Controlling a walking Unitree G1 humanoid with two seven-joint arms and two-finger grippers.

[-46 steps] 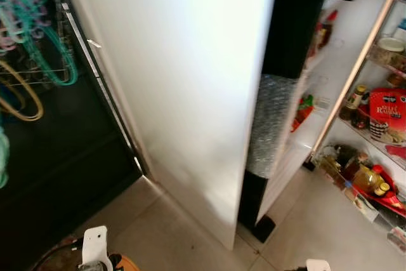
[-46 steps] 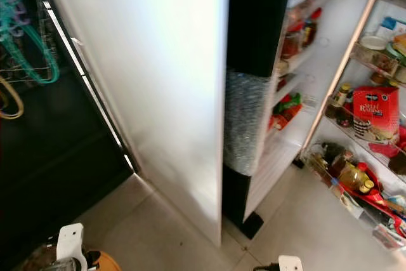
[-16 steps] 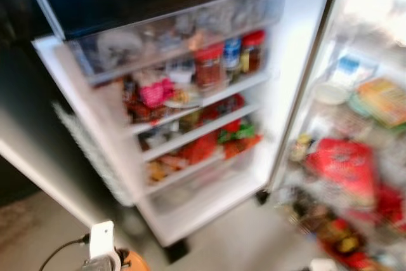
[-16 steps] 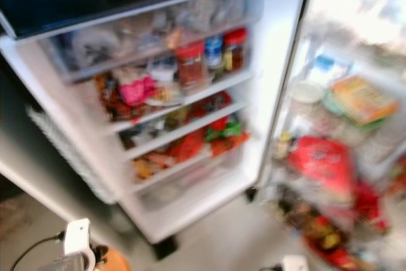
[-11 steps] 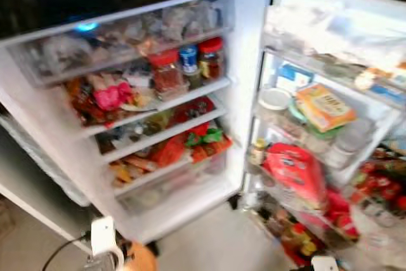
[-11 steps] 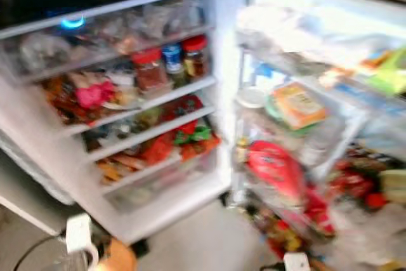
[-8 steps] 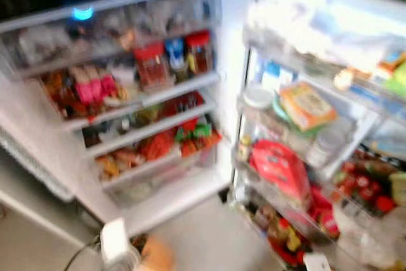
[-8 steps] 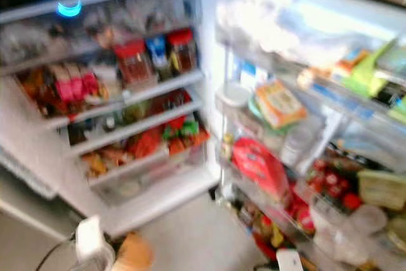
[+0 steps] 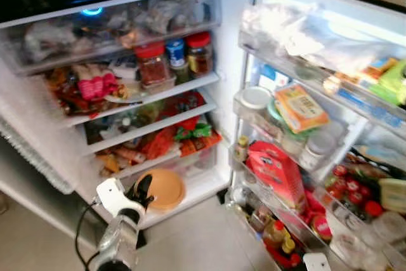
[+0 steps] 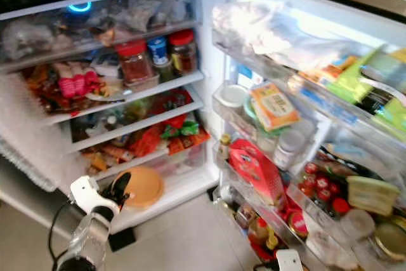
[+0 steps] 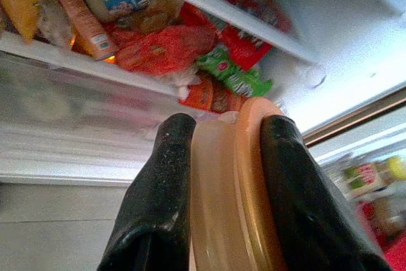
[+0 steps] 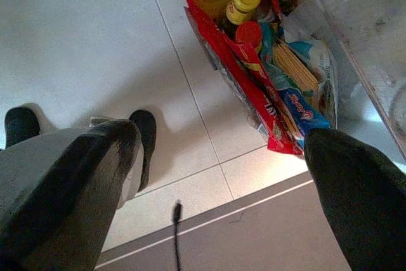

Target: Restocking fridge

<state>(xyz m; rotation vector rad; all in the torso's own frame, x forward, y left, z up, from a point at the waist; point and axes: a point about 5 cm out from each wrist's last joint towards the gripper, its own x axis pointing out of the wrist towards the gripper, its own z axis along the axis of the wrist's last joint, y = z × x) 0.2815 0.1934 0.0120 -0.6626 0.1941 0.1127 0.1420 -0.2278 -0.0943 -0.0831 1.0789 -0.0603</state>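
The fridge stands open before me. Its main compartment shelves [image 9: 149, 96] on the left hold red-lidded jars [image 9: 152, 65], packets and snack bags. My left gripper [image 9: 144, 190] is raised low in front of the main compartment and is shut on a round orange lidded container [image 9: 163, 190], held on edge. The container sits just in front of the main compartment's clear bottom bin [image 9: 193, 164]. In the left wrist view both black fingers [image 11: 158, 201] clamp the container [image 11: 225, 207]. My right gripper [image 12: 222, 176] hangs low and open over the floor beside the fridge's bottom items.
The door shelves [image 9: 298, 157] on the right are crowded with a red bag [image 9: 279, 172], an orange box [image 9: 301, 107], tubs, tomatoes and bottles. A red packet and yellow-capped bottles [image 12: 244, 1] lie low by the tiled floor [image 9: 196, 239]. A cable [image 9: 79, 233] trails from my left arm.
The camera has swung from a blank white panel beside the fridge to the open interior. My left arm has risen, bringing the orange container up to the main compartment's bottom bin.
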